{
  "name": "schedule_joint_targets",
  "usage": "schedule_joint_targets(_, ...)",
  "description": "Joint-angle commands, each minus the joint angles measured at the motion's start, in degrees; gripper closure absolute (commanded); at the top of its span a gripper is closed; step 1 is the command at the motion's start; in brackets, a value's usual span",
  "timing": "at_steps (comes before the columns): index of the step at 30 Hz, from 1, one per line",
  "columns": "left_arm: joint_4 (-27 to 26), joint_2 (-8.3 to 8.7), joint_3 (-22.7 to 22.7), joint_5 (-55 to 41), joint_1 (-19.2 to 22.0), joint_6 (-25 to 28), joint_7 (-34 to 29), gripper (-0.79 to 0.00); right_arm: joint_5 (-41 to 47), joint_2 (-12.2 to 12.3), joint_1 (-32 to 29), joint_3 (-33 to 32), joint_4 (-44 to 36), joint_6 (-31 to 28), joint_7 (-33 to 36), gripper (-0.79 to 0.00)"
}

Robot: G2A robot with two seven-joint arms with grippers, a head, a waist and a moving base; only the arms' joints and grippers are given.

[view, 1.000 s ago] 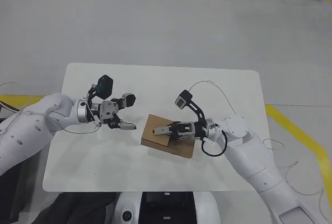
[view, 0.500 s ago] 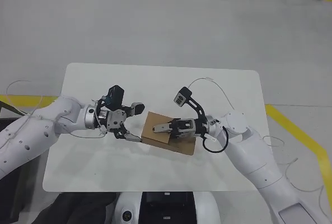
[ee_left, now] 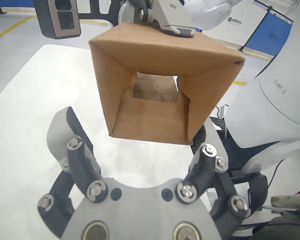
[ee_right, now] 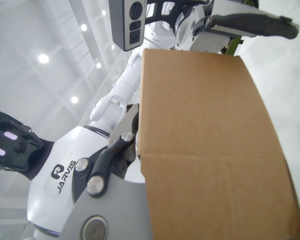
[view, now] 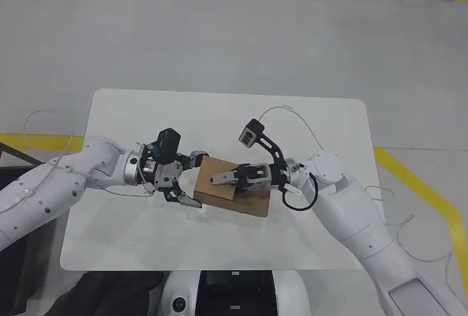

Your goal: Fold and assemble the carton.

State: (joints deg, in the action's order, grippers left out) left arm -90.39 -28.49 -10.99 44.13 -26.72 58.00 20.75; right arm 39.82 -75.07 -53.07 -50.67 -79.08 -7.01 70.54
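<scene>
Top view: carton [view: 232, 189] at middle of table [view: 312, 118], already squared up into tube. My left claw [view: 194, 180] spread wide at carton's open end. Right claw [view: 234, 175] on carton's upper wall; whether it grips, I cannot tell.

Left wrist view: carton's far end looks only part-closed, gap showing. Near end fully open.

Right wrist view: carton's side wall close up, flap crease looks unfolded.

My judgement: roughly halfway, both ends still to close.
</scene>
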Motion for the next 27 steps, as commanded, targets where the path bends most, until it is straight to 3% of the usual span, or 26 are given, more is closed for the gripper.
schedule_joint_targets(1, 0.15, -0.02, 1.25, 0.65, 0.79, 0.0, 1.1, -0.785, -0.07, -0.11, 0.23, 0.25, 0.22, -0.06, 0.01, 0.0)
schedule_joint_targets(8, 0.01, -0.31, 1.25, 2.51, 0.55, 0.0, 2.65, -0.779, 0.15, -0.51, 1.01, 1.0, 0.89, 0.2, 0.34, 0.0)
schedule_joint_targets(11, 0.01, -0.41, 1.25, 2.87, 0.51, 0.0, 3.16, -0.603, 0.2, -0.63, 1.21, 1.11, 1.16, 0.14, 0.33, 0.0)
schedule_joint_targets(17, 0.29, -0.39, 1.25, 3.26, 0.44, 0.0, 3.74, -0.502, 0.18, -0.76, 1.4, 0.99, 1.53, 0.32, 0.01, 0.0)
schedule_joint_targets(18, 0.44, -0.37, 1.25, 3.05, 0.41, 0.0, 3.79, -0.489, 0.21, -0.77, 1.4, 0.94, 1.55, 0.32, -0.03, -0.071)
schedule_joint_targets(19, 0.53, -0.37, 1.25, 2.9, 0.4, 0.0, 3.74, -0.486, 0.17, -0.78, 1.4, 0.89, 1.62, 0.39, -0.1, -0.256)
schedule_joint_targets(20, 0.62, -0.36, 1.25, 2.7, 0.38, 0.0, 3.64, -0.489, 0.19, -0.79, 1.38, 0.81, 1.63, 0.41, -0.23, -0.372)
schedule_joint_targets(21, 0.71, -0.36, 1.25, 2.46, 0.38, 0.0, 3.49, -0.502, 0.12, -0.79, 1.36, 0.73, 1.65, 0.41, -0.37, -0.582)
schedule_joint_targets(23, 0.89, -0.37, 1.25, 1.89, 0.37, 0.0, 3.15, -0.514, 0.22, -0.79, 1.27, 0.52, 1.68, 0.34, -0.61, -0.785)
schedule_joint_targets(27, 1.43, -0.42, 1.25, 0.29, 0.43, 0.0, 2.36, -0.536, 0.32, -0.74, 0.95, -0.17, 1.82, 0.06, -1.42, -0.785)
